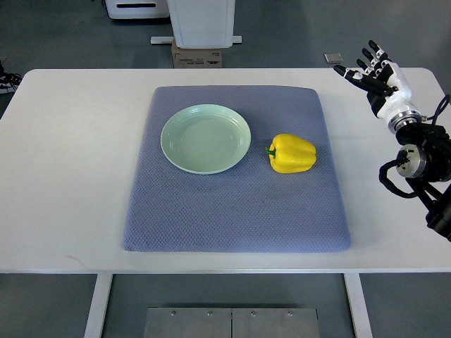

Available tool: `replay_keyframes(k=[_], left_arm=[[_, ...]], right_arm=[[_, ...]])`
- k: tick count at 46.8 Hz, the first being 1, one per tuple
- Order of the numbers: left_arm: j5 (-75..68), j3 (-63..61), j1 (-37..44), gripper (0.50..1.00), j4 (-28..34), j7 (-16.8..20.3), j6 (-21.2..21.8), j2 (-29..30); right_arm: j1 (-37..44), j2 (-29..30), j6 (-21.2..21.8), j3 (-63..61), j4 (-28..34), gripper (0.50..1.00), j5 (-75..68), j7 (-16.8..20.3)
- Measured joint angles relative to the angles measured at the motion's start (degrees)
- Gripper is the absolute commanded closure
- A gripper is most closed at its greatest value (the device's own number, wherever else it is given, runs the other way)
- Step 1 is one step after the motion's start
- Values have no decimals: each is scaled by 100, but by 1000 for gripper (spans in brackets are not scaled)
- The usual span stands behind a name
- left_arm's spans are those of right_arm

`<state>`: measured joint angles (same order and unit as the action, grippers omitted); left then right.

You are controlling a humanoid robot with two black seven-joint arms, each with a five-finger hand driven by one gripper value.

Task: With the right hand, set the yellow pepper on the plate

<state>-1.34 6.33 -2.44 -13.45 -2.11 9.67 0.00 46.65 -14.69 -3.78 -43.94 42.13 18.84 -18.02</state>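
- The desk is a broad white top, and nearly all its middle is taken up by a blue-grey quilted mat lying square to its edges.
- On the mat, toward the desk's far edge and a bit left of centre, sits the pale green plate, with nothing on it.
- The right robot hand is up by the desk's far right corner, well apart from everything on the mat. Its fingers are spread and point away toward the far edge, holding nothing.
- The yellow pepper lies on its side on the mat just beside the plate, on the side toward the right edge, its green stem pointing at the plate's rim without touching it.
- Only a bit of the black left hand shows, at the left edge of the picture by the desk's far left corner.
- By my reckoning the job has hardly begun: this is the reach, with the pepper untouched and the plate bare.
- What comes next, I'd judge, is to bring the hand in from that corner and down over the pepper, close round its body, then lift it clear and carry it the short way across the rim.
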Motion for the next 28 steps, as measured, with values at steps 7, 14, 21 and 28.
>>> replay_keyframes(k=[7, 14, 21, 28], left_arm=[[8, 0, -2, 500, 0, 0, 0, 0], [13, 0, -57, 500, 2, 1, 0, 0], [14, 2, -45, 500, 3, 0, 0, 0], [13, 1, 37, 500, 8, 0, 0, 0]], right_arm=[[-3, 1, 0, 1, -3, 500, -1, 3], [-6, 1, 0, 14, -3, 500, -2, 8], [-7, 1, 0, 18, -3, 500, -1, 9], [-7, 0, 0, 18, -2, 500, 2, 8]])
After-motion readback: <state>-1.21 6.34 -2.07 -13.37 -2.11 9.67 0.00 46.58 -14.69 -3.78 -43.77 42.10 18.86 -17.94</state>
